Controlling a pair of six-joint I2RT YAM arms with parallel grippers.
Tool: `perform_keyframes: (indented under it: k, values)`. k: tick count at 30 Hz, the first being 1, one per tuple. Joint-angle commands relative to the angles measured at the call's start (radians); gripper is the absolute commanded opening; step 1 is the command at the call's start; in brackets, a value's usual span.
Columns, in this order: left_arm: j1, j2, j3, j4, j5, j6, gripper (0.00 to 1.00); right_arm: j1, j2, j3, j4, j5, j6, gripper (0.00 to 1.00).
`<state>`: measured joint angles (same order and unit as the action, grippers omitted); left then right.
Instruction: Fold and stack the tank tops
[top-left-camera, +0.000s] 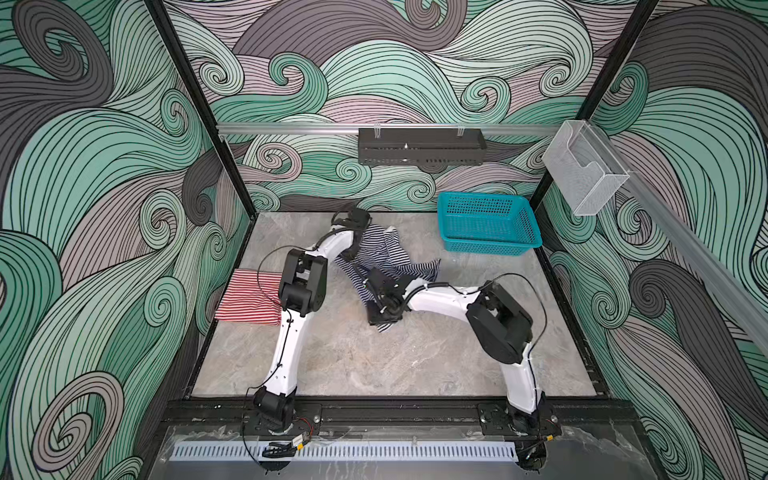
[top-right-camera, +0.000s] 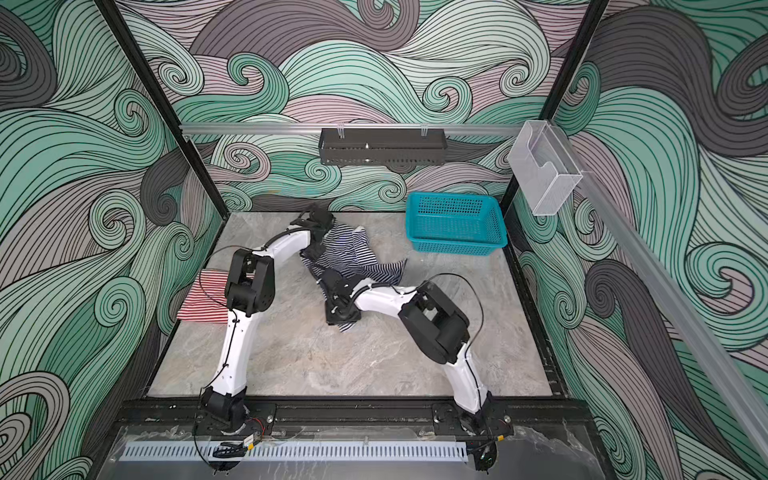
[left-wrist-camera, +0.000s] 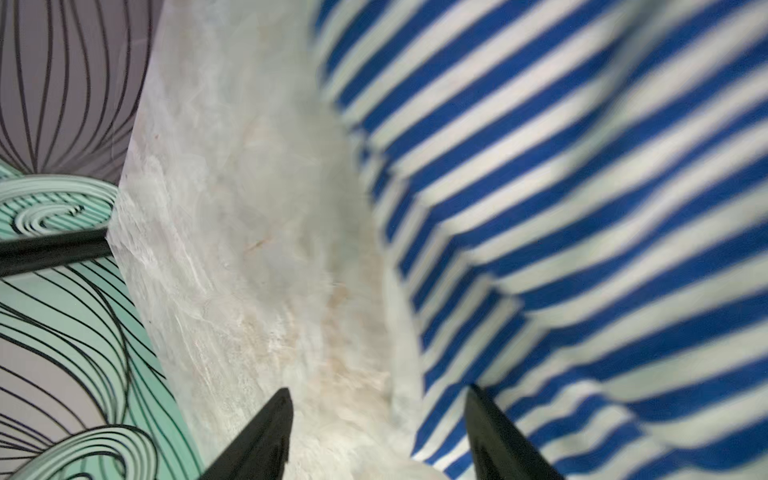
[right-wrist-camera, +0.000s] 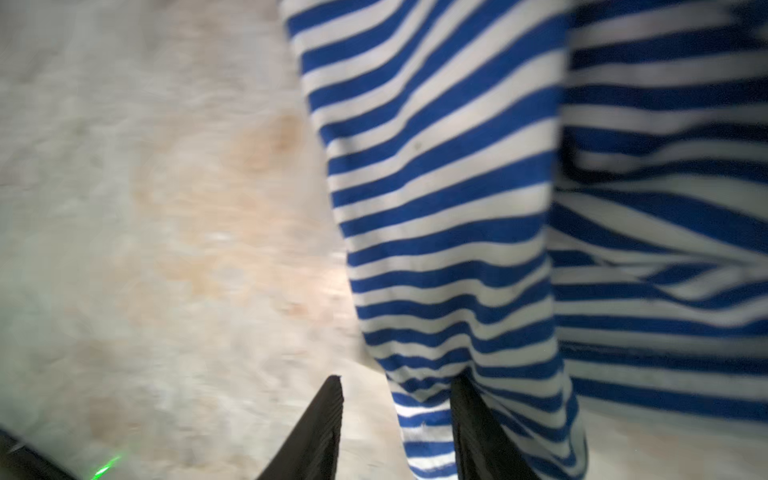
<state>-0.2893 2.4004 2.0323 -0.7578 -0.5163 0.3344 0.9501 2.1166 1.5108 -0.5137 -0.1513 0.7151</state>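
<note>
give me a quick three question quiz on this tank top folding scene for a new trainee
1. True or false: the red-and-white tank top lies inside the teal basket.
2. The navy-and-white tank top is: A) folded flat, B) crumpled in a heap, C) rolled into a tube.
3. Which top are the left tool and right tool both at?
Key: 1 false, it lies folded on the table; 2 B; 3 the navy-and-white one.
</note>
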Motion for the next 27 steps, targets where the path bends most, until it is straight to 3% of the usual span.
perform_keyframes:
  k: [1,5,9,15,21,27]
  values:
    - [0.098,-0.191,-0.039,-0.043,0.129,-0.104,0.69,0.06,0.109,0.117,0.04,-0.203,0.071,0.44]
    - [0.113,-0.461,-0.32,0.071,0.232,-0.04,0.7,0.043,0.073,0.139,0.251,-0.429,0.075,0.52]
    - [0.088,-0.647,-0.568,0.054,0.338,-0.005,0.7,-0.077,-0.1,0.001,0.18,-0.312,0.043,0.62]
    - [0.0,-0.887,-0.932,0.054,0.446,0.076,0.7,-0.27,-0.351,-0.24,-0.039,-0.083,-0.056,0.66]
    - [-0.048,-1.083,-1.145,0.037,0.522,0.097,0.7,-0.422,-0.48,-0.42,-0.065,-0.033,-0.055,0.66]
    - [-0.065,-1.19,-1.23,0.012,0.58,0.109,0.7,-0.504,-0.456,-0.493,0.035,-0.086,-0.014,0.66]
